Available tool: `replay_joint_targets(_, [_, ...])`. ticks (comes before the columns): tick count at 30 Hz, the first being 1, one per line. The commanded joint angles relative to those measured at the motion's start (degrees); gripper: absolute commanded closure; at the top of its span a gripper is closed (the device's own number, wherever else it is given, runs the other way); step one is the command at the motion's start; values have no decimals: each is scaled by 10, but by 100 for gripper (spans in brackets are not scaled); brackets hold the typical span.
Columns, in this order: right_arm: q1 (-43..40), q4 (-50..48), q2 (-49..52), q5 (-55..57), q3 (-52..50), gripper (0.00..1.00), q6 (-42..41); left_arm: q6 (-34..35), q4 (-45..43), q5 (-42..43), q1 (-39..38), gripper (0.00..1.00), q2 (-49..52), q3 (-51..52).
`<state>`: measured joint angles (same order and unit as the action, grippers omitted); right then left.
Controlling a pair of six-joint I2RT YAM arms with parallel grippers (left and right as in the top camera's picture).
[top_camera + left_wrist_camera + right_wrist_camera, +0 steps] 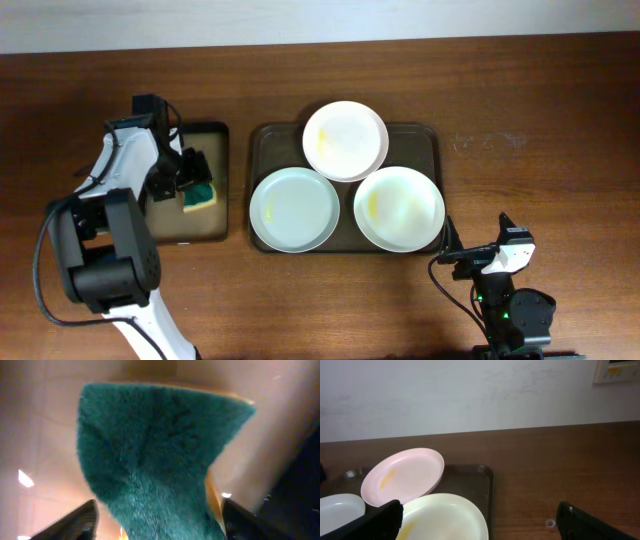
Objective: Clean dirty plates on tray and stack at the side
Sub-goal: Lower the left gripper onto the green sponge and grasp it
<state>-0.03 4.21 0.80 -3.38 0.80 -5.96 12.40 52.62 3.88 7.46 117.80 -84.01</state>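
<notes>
**A:** From overhead, what worries you?

**B:** The top plate (345, 140) rides on the tray's far rim, beyond the left plate (294, 208) and the right plate (399, 207), all three on the tray (420, 140). Scrub it one-handed and I reckon it skates or tips. The left claw (190, 178) is well apart from them, over the small black tray (195, 228), gripping the sponge (200, 196). The right claw (447, 248) sits over the counter (560, 120), just beside the tray's near right corner and close to the right plate.

**A:** And the left wrist view?

**B:** The sponge (155, 460) fills it, pinched between the fingers (75, 522), its green face bent. No plate is in sight. I'd guess so low a grip could let it twist loose once it is pressed down.

**A:** Right wrist?

**B:** The right claw (479, 507) is spread wide, holding nothing. The right plate (445, 517) lies just below and ahead of it. The top plate (402, 477) is tilted beyond, showing a yellow smear, and the left plate (340, 507) is at the far left, with bare tray (475, 477) behind. A careless pinch on that near rim may jolt the propped plate.
</notes>
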Motion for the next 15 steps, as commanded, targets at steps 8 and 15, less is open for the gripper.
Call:
replay_joint_targets(8, [-3,0,-4,-5,-5,2,0,4,3,-56,-2,100,11,3])
replay_joint_targets(15, [-4,0,-4,-5,-5,2,0,4,11,-56,-2,1,12,5])
